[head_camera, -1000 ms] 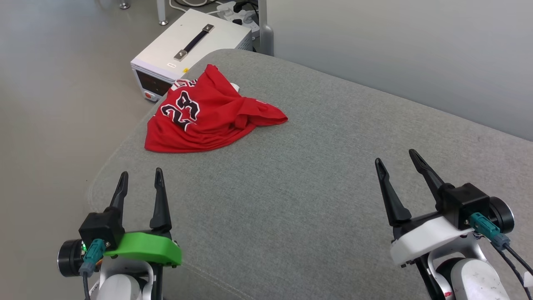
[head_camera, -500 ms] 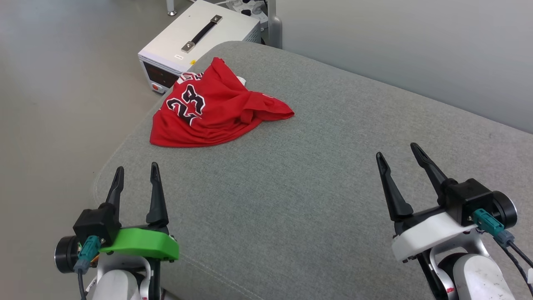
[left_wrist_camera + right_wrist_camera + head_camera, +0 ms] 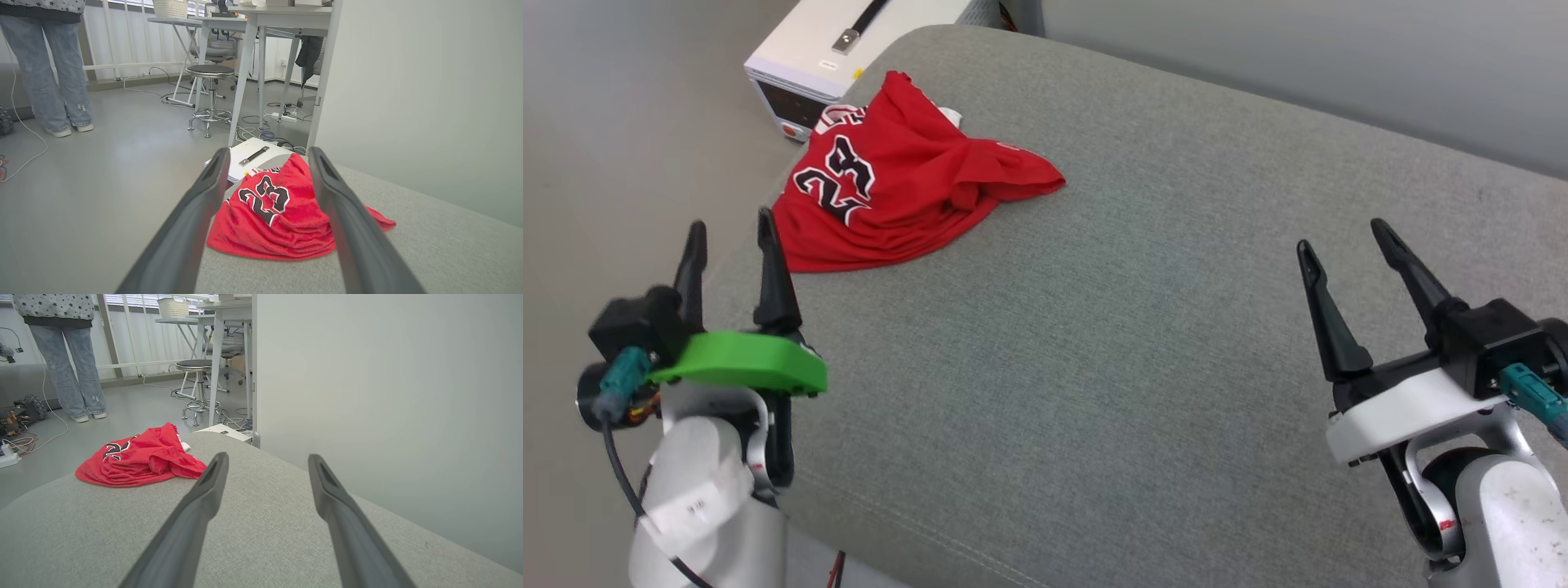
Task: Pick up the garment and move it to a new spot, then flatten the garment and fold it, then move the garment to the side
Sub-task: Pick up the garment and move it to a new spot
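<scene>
A: Where's the garment [image 3: 890,184] sitting?

B: It's lying bunched at the far left corner of the grey cushion [image 3: 1111,343], with the "23" facing up and one lobe trailing toward the middle. A white box [image 3: 825,45] is standing on the floor just behind it. Nothing is holding it.

A: How's it going to handle?

B: I'm judging it light, soft and floppy, so it's going to sag and drag. It has no stiffness, isn't fragile, and may be a bit slick. I'm thinking pinch a raised fold or the near hem, where the cloth is standing off the cushion. The flat spots are going to be hard to get under.

A: Jaws?

B: The left gripper [image 3: 730,219] is hovering just beside the near-left hem, jaws spread wide and carrying nothing. In the left wrist view the garment is sitting right between the fingers [image 3: 192,220]. The right gripper [image 3: 1341,234] is hanging over bare cushion, well apart from the garment, jaws also wide and empty.

A: What's differing from the earlier frame?

B: The head camera is moving, so the whole picture is shifting and the box is sliding toward the top edge. Beyond that, the left gripper is closing in: it was well short of the hem and is now right beside it. The right gripper is barely changing. The heap is keeping the same shape, and both sets of jaws are staying equally wide.
</scene>
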You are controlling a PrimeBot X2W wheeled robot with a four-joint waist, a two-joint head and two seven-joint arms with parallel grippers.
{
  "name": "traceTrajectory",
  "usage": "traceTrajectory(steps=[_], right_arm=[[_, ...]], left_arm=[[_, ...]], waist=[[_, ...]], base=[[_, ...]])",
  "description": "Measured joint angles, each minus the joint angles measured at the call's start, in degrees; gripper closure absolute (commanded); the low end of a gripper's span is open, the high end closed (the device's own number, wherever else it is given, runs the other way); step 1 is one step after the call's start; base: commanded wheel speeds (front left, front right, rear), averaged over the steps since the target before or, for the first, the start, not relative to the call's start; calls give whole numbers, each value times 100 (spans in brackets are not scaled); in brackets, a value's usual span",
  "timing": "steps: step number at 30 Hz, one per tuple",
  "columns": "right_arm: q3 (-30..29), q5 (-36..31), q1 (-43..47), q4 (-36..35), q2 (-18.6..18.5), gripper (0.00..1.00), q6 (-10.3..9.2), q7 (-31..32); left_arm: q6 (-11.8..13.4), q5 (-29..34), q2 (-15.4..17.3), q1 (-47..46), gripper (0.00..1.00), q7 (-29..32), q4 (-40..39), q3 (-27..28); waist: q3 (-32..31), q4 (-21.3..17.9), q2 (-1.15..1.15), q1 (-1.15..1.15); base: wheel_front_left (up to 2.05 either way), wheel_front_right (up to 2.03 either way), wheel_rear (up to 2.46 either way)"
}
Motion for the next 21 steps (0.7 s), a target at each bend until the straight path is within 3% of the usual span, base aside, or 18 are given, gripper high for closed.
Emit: traceTrajectory(steps=[7, 21], right_arm=[[-108, 60, -308, -222, -185, 0, 0, 23], [-301, 77, -973, -631, -477, 0, -1, 100]], left_arm=[[-105, -354, 425, -1107, 0, 734, 545, 175], [-400, -1422, 1404, -2779, 0, 3645, 1785, 140]], waist=[[487, -283, 0, 1], [1610, -838, 0, 1]], base=[[0, 0, 0], [0, 0, 0]])
